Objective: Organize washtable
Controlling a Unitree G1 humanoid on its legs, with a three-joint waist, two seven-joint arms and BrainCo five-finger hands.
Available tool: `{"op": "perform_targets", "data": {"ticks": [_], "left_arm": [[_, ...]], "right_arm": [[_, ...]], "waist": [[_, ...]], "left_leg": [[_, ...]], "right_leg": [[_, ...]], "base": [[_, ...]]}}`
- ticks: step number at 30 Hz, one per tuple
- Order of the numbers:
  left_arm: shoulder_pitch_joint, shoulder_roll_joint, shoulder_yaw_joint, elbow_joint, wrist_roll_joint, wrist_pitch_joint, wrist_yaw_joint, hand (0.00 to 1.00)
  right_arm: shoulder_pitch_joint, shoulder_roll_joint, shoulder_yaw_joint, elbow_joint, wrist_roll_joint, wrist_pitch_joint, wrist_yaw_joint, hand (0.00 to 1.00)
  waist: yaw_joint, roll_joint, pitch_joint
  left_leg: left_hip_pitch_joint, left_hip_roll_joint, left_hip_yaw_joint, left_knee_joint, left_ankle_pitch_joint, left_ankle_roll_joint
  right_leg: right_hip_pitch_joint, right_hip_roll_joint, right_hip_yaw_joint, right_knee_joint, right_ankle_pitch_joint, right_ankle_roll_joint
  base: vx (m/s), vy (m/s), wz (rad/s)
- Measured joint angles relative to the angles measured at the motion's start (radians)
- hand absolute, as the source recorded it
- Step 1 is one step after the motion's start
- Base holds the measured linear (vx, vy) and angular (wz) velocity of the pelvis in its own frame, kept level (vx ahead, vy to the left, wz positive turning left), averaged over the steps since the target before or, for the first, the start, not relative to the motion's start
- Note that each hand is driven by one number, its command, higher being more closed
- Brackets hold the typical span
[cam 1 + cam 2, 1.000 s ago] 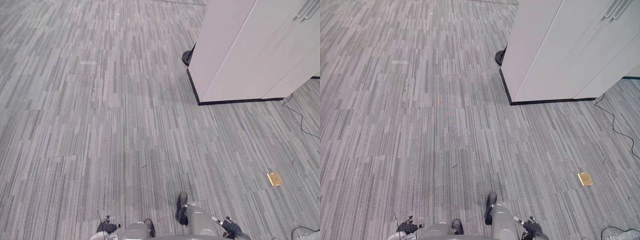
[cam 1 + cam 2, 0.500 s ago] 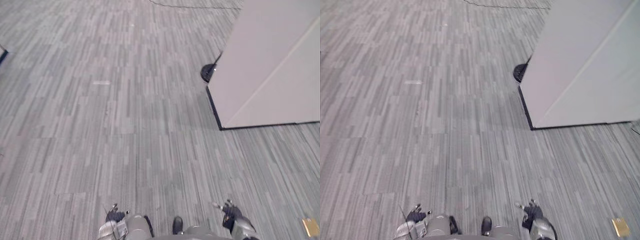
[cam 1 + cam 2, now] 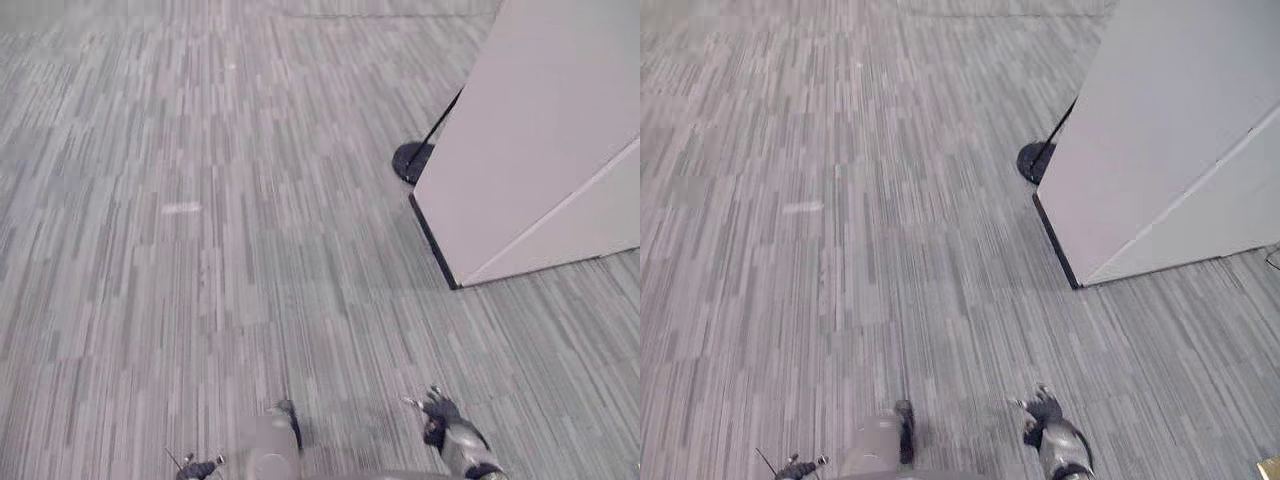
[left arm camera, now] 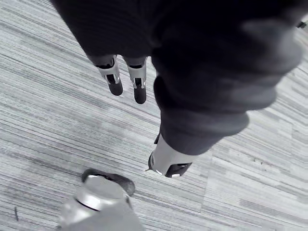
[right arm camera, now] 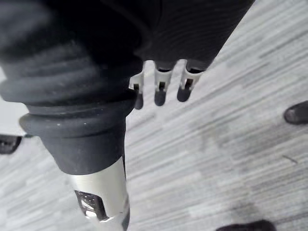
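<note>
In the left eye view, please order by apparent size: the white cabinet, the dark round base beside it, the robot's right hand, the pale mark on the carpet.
1. white cabinet
2. dark round base and right hand: alike; the hand is nearer, so unranked
3. pale mark, smallest

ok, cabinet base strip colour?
Black base strip under the white cabinet; right eye view shows it best.

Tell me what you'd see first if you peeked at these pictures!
A big white cabinet stands on the right, its corner jutting toward the middle. Stripy grey carpet stretches all around it, with a small round black thing on the floor by the cabinet's far corner. Down low, the right hand and left hand hang with straight fingers, holding nothing.
</note>
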Motion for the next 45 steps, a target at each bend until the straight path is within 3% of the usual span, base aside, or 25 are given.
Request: {"op": "perform_targets", "data": {"ticks": [1, 4, 5, 6, 8, 9, 10, 11, 12, 14, 15, 17, 18, 21, 22, 23, 24, 25, 29, 30, 35, 40, 43, 45], "left_arm": [[-0.008, 0.001, 0.001, 0.001, 0.009, 0.001, 0.001, 0.0], [-0.023, 0.009, -0.001, 0.0, 0.035, 0.007, -0.001, 0.0], [-0.026, 0.013, -0.007, 0.0, 0.036, 0.006, -0.002, 0.0], [-0.036, 0.016, -0.011, 0.001, 0.036, 0.006, -0.002, 0.0], [-0.041, 0.018, -0.032, 0.004, 0.035, 0.006, -0.002, 0.0], [-0.041, 0.032, -0.046, 0.003, 0.036, 0.005, -0.004, 0.0], [-0.046, 0.014, -0.049, 0.009, 0.039, 0.006, -0.004, 0.0], [-0.042, -0.006, -0.046, 0.01, 0.046, 0.006, -0.006, 0.0], [-0.044, -0.017, -0.043, 0.007, 0.049, 0.005, -0.007, 0.0], [-0.047, -0.046, -0.038, 0.007, 0.056, 0.003, -0.006, 0.0], [-0.046, -0.047, -0.037, 0.008, 0.056, 0.006, -0.006, 0.0], [-0.024, -0.054, -0.038, 0.007, 0.056, 0.007, -0.003, 0.0], [-0.015, -0.059, -0.038, 0.007, 0.056, 0.007, -0.003, 0.0], [0.005, -0.074, -0.038, 0.002, 0.056, 0.007, -0.003, 0.0], [0.004, -0.072, -0.039, 0.002, 0.056, 0.006, -0.002, 0.0], [0.003, -0.074, -0.047, 0.002, 0.056, 0.006, -0.001, 0.0], [0.004, -0.076, -0.049, 0.004, 0.055, 0.005, -0.001, 0.0], [0.0, -0.072, -0.054, 0.013, 0.057, 0.006, 0.001, 0.0], [-0.015, -0.051, -0.085, 0.013, 0.076, 0.006, 0.0, 0.0], [-0.043, -0.057, -0.079, 0.022, 0.076, 0.006, 0.003, 0.0], [-0.043, -0.057, -0.078, 0.022, 0.076, 0.006, 0.003, 0.0], [-0.049, -0.059, -0.092, 0.022, 0.074, 0.002, 0.0, 0.0], [-0.055, -0.061, -0.165, 0.021, 0.073, -0.005, -0.007, 0.0], [-0.076, -0.059, -0.239, 0.001, 0.061, -0.017, -0.026, 0.0]], "right_arm": [[0.008, 0.011, -0.004, 0.032, -0.007, 0.007, 0.015, 0.0], [0.032, 0.032, 0.007, 0.04, -0.018, 0.018, 0.037, 0.0], [0.038, 0.032, 0.007, 0.04, -0.02, 0.019, 0.038, 0.0], [0.038, 0.022, 0.006, 0.034, -0.022, 0.018, 0.046, 0.0], [0.038, 0.004, 0.007, 0.03, -0.022, 0.018, 0.054, 0.0], [0.06, -0.003, 0.008, 0.032, -0.022, 0.02, 0.054, 0.0], [0.087, -0.014, 0.003, 0.031, -0.008, 0.018, 0.054, 0.0], [0.086, -0.035, 0.008, 0.028, -0.012, 0.019, 0.053, 0.0], [0.086, -0.043, 0.007, 0.026, -0.015, 0.017, 0.053, 0.0], [0.065, -0.062, 0.004, 0.021, -0.016, 0.018, 0.052, 0.0], [0.065, -0.061, 0.004, 0.021, -0.016, 0.019, 0.052, 0.0], [0.056, -0.061, 0.008, 0.025, -0.016, 0.022, 0.051, 0.0], [0.054, -0.063, 0.008, 0.024, -0.016, 0.022, 0.05, 0.0], [0.019, -0.069, 0.037, 0.011, -0.016, 0.019, 0.046, 0.0], [-0.003, -0.069, 0.04, 0.009, -0.016, 0.014, 0.046, 0.0], [-0.006, -0.072, 0.054, 0.0, -0.016, 0.003, 0.046, 0.0], [-0.007, -0.073, 0.066, -0.007, -0.017, -0.005, 0.046, 0.0], [0.006, -0.068, 0.083, -0.017, -0.02, -0.011, 0.047, 0.0], [0.061, -0.066, 0.071, -0.007, -0.023, -0.007, 0.035, 0.0], [0.074, -0.067, -0.042, 0.03, -0.015, -0.001, 0.034, 0.0], [0.075, -0.067, -0.042, 0.03, -0.014, -0.001, 0.034, 0.0], [0.09, -0.064, -0.043, 0.03, 0.072, -0.002, 0.035, 0.0], [0.125, -0.061, -0.083, 0.032, 0.13, -0.001, 0.038, 0.0], [0.156, -0.065, -0.167, 0.036, 0.138, 0.007, 0.054, 0.0]], "waist": [[-0.007, 0.0, 0.0], [-0.009, 0.021, 0.004], [-0.015, 0.025, 0.002], [-0.034, 0.035, 0.001], [-0.045, 0.041, 0.003], [-0.061, 0.014, -0.004], [-0.072, 0.01, -0.009], [-0.065, 0.045, -0.025], [-0.064, 0.043, -0.034], [-0.063, 0.075, -0.026], [-0.061, 0.076, -0.024], [-0.054, 0.08, -0.015], [-0.054, 0.082, -0.015], [-0.05, 0.085, -0.018], [-0.042, 0.076, -0.016], [-0.027, 0.083, -0.022], [-0.02, 0.092, -0.028], [-0.035, 0.078, -0.036], [-0.061, 0.056, -0.051], [-0.114, 0.055, -0.037], [-0.115, 0.053, -0.036], [-0.117, 0.046, -0.028], [-0.12, 0.058, -0.017], [-0.138, 0.081, 0.041]], "left_leg": [[0.049, -0.006, 0.005, -0.04, -0.003, 0.004], [0.176, -0.005, 0.024, -0.134, -0.014, -0.004], [0.209, -0.001, 0.026, -0.152, -0.036, 0.002], [0.253, 0.019, 0.027, -0.168, -0.056, -0.011], [0.306, 0.037, 0.027, -0.184, -0.073, -0.034], [0.343, 0.012, 0.02, -0.193, -0.073, -0.058], [0.391, 0.001, -0.011, -0.194, -0.094, -0.091], [0.39, 0.03, -0.01, -0.186, -0.089, -0.1], [0.388, 0.035, -0.018, -0.178, -0.089, -0.101], [0.36, 0.067, -0.034, -0.069, -0.117, -0.14], [0.337, 0.076, -0.036, -0.012, -0.12, -0.144], [0.25, 0.128, -0.034, 0.253, -0.139, -0.155], [0.242, 0.141, -0.033, 0.285, -0.15, -0.153], [0.209, 0.128, -0.022, 0.198, -0.18, -0.122], [0.207, 0.095, -0.045, 0.068, -0.177, -0.118], [0.211, 0.072, -0.061, -0.076, -0.119, -0.126], [0.215, 0.073, -0.054, -0.088, -0.057, -0.125], [0.219, 0.054, -0.016, -0.104, -0.058, -0.12], [0.239, 0.012, 0.025, -0.147, -0.054, -0.113], [0.264, -0.006, 0.008, -0.197, -0.038, -0.097], [0.264, -0.006, 0.01, -0.197, -0.038, -0.097], [0.265, -0.005, 0.011, -0.194, -0.038, -0.097], [0.269, -0.002, -0.018, -0.181, -0.037, -0.097], [0.268, -0.009, -0.091, -0.161, -0.029, -0.088]], "right_leg": [[-0.05, -0.001, -0.024, 0.104, -0.07, -0.014], [-0.128, 0.027, -0.113, 0.122, -0.21, -0.059], [-0.162, 0.054, -0.129, 0.095, -0.224, -0.08], [-0.224, 0.119, -0.136, 0.036, -0.234, -0.1], [-0.272, 0.185, -0.147, -0.088, -0.199, -0.115], [-0.276, 0.199, -0.137, -0.235, -0.081, -0.116], [-0.263, 0.202, -0.123, -0.237, 0.048, -0.163], [-0.257, 0.22, -0.127, -0.232, 0.052, -0.17], [-0.252, 0.222, -0.13, -0.234, 0.034, -0.178], [-0.216, 0.235, -0.152, -0.255, -0.009, -0.192], [-0.202, 0.234, -0.153, -0.265, -0.011, -0.195], [-0.12, 0.236, -0.151, -0.317, -0.02, -0.21], [-0.101, 0.239, -0.146, -0.327, -0.022, -0.213], [-0.073, 0.234, -0.091, -0.351, -0.022, -0.213], [-0.084, 0.222, -0.051, -0.353, -0.016, -0.202], [-0.105, 0.223, -0.008, -0.356, -0.012, -0.179], [-0.113, 0.226, 0.015, -0.36, -0.009, -0.167], [-0.109, 0.206, 0.038, -0.4, 0.011, -0.139], [-0.107, 0.173, 0.066, -0.441, 0.025, -0.117], [-0.1, 0.176, 0.06, -0.533, 0.108, -0.117], [-0.101, 0.177, 0.062, -0.533, 0.108, -0.117], [-0.098, 0.176, 0.062, -0.533, 0.108, -0.117], [-0.075, 0.167, 0.02, -0.526, 0.102, -0.118], [-0.074, 0.158, -0.061, -0.408, 0.024, -0.123]], "base": [[0.29, 0.078, 0.09], [0.24, 0.024, -0.25], [0.3, -0.079, -0.24], [0.26, -0.104, -0.14], [0.28, -0.091, 0.11], [0.45, -0.103, 0.49], [0.47, -0.097, 0.41], [0.4, -0.082, 0.25], [0.3, -0.074, 0.03], [0.34, -0.102, 0.2], [0.27, -0.09, 0.18], [0.27, -0.066, 0.01], [0.27, 0.017, -0.18], [0.16, 0.113, -0.53], [0.07, 0.162, -0.93], [0.04, 0.168, -1.07], [0.07, 0.206, -1.02], [0.06, 0.178, -0.6], [0.06, 0.123, -0.23], [0.01, 0.027, -0.08], [0.0, 0.0, -0.01], [0.0, 0.0, 0.0], [-0.02, -0.004, 0.33], [-0.09, 0.001, 0.92]]}}
